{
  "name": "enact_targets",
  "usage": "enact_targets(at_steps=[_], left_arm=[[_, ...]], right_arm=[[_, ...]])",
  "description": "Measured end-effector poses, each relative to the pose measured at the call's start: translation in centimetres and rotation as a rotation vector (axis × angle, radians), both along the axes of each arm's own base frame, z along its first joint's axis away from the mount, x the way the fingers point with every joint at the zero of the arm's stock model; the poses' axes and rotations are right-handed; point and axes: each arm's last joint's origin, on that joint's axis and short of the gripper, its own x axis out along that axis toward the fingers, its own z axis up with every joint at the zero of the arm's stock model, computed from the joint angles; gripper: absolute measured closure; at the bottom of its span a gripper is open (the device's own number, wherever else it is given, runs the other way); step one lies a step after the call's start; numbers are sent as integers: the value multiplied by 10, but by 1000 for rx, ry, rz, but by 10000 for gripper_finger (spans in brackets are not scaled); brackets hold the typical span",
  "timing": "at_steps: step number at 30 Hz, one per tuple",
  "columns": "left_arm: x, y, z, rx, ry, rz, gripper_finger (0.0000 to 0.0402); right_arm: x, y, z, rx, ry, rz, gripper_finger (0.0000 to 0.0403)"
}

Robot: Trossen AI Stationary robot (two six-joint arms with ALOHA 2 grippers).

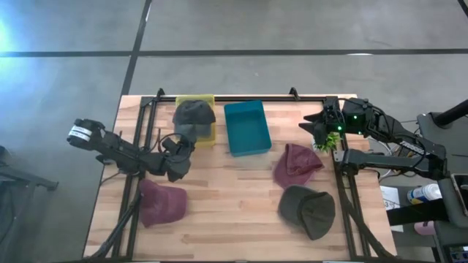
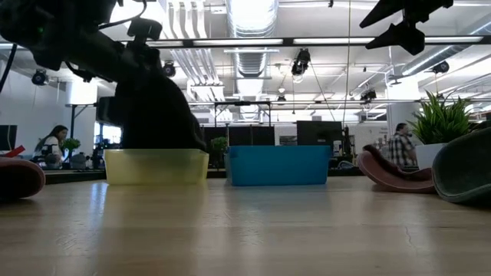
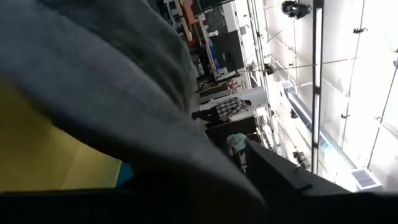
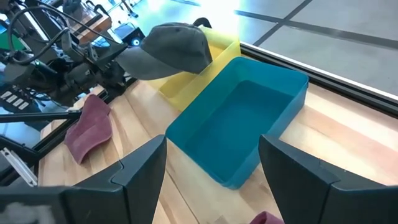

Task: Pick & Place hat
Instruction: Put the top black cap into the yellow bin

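Observation:
A grey hat (image 1: 194,115) (image 4: 174,46) hangs from my left gripper above the yellow bin (image 1: 196,97) (image 4: 180,87) at the table's far left. Its crown hangs over the bin and its brim (image 4: 134,62) juts past the bin's near rim. My left gripper (image 1: 183,148) (image 4: 115,65) reaches in level from the table's left and has hold of that brim, only starting to open. Grey cloth (image 3: 93,81) fills most of the left wrist view. My right gripper (image 1: 316,130) (image 4: 211,168) hangs open and empty, high above the table's far right. My left gripper holds the grey hat's brim (image 4: 127,62), level from the near left. The hat's own cloth hides the fingertips in the left wrist view.
A blue bin (image 1: 246,128) stands right of the yellow one. A maroon hat (image 1: 161,203) lies near left, another maroon hat (image 1: 296,164) right of centre, and a dark hat (image 1: 307,210) near right. A small plant (image 1: 333,139) stands at the right rail. The wood is bare at the near middle.

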Motion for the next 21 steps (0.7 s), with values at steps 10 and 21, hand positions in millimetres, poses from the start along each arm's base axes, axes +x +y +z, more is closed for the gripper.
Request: enact_targets(at_steps=[10,21], left_arm=[[-3,-11,-19,-218,-221,-184,222],[-17,2,-11,-261,-105,-159,289]], right_arm=[[0,1,0,23,-9,21,154],[2,2,0,59,-18,68,154]])
